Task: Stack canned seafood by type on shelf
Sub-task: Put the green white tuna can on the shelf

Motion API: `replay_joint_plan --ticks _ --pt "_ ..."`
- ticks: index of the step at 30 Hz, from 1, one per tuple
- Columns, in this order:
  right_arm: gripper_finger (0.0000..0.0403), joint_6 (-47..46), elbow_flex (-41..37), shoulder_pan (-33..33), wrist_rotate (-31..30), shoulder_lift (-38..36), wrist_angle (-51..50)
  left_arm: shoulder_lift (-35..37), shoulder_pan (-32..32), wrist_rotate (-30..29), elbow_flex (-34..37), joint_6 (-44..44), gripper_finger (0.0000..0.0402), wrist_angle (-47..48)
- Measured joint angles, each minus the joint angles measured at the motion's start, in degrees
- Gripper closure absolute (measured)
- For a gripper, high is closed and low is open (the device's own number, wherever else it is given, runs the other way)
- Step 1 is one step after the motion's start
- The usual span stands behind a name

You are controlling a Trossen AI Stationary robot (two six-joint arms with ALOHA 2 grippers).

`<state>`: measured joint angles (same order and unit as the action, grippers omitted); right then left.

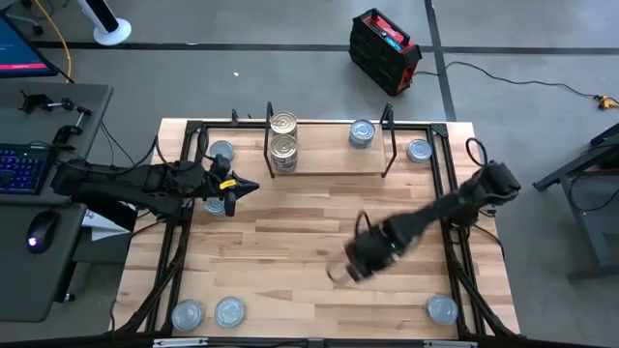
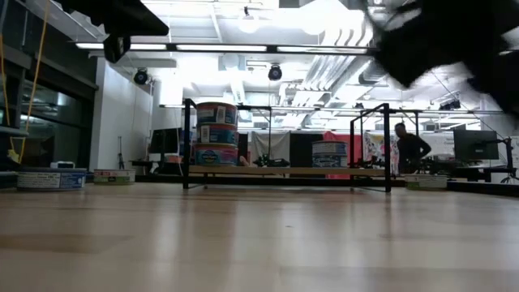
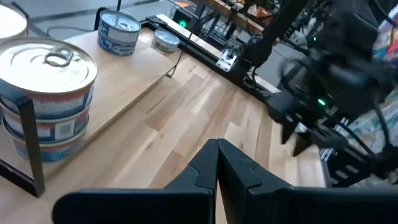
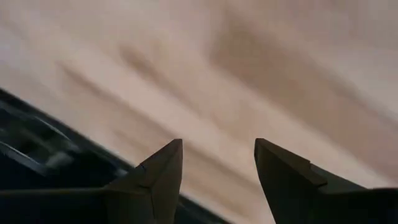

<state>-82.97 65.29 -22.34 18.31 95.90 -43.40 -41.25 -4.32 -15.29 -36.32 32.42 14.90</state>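
Observation:
The shelf (image 1: pixel 329 164) stands at the table's far middle. On it are two stacks of gold-lidded tins (image 1: pixel 283 147), side by side near its left end, and one silver-blue tin (image 1: pixel 361 132) toward its right. In the low view a stack (image 2: pixel 216 134) rises three tins high. My left gripper (image 1: pixel 242 188) hovers shut at the left, near the shelf's left end, and holds nothing (image 3: pixel 216 163). My right gripper (image 1: pixel 338 274) hangs open over bare wood at the table's middle right, pointing steeply down, with nothing between its fingers (image 4: pixel 217 163).
Loose tins lie on the table: beside the shelf at left (image 1: pixel 221 152) and right (image 1: pixel 419 150), one under my left arm (image 1: pixel 215 204), two at the near left (image 1: pixel 229 310), one at the near right (image 1: pixel 442 308). A black frame (image 1: pixel 448 184) borders the table.

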Motion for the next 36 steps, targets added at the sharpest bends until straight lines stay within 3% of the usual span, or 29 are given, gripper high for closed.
replay_joint_plan --ticks 10,13,17,24,28,32,36 --pt "0.0224 -14.17 -0.84 -21.43 14.38 0.18 -6.01 0.0 0.0 -0.2 0.0 1.44 0.0401 -0.01" --pt "0.0271 -20.18 -1.97 -24.33 16.99 0.2 -10.12 0.0 0.0 -0.22 0.0 1.47 0.0401 -0.07" --pt "0.0381 -25.51 -4.73 -27.36 19.11 0.22 -8.07 0.02 0.0 -0.08 0.0 3.19 0.0401 -0.55" --pt "0.0399 -31.65 -9.16 -29.06 19.15 0.22 -4.32 0.0 0.0 1.87 0.0 4.54 0.0401 -0.62" --pt "0.04 -31.51 -10.02 -27.02 13.24 0.26 -3.26 0.01 -0.16 5.91 0.0 5.73 0.0401 -0.61" --pt "0.0402 -28.95 -9.53 -21.75 1.3 -0.06 1.1 0.02 -0.99 15.47 0.0 5.5 0.0401 0.56" --pt "0.0402 -21.84 -9.83 -13.68 -12.2 0.94 5.67 0.02 -2.16 16.72 0.0 5.58 0.0401 3.43"
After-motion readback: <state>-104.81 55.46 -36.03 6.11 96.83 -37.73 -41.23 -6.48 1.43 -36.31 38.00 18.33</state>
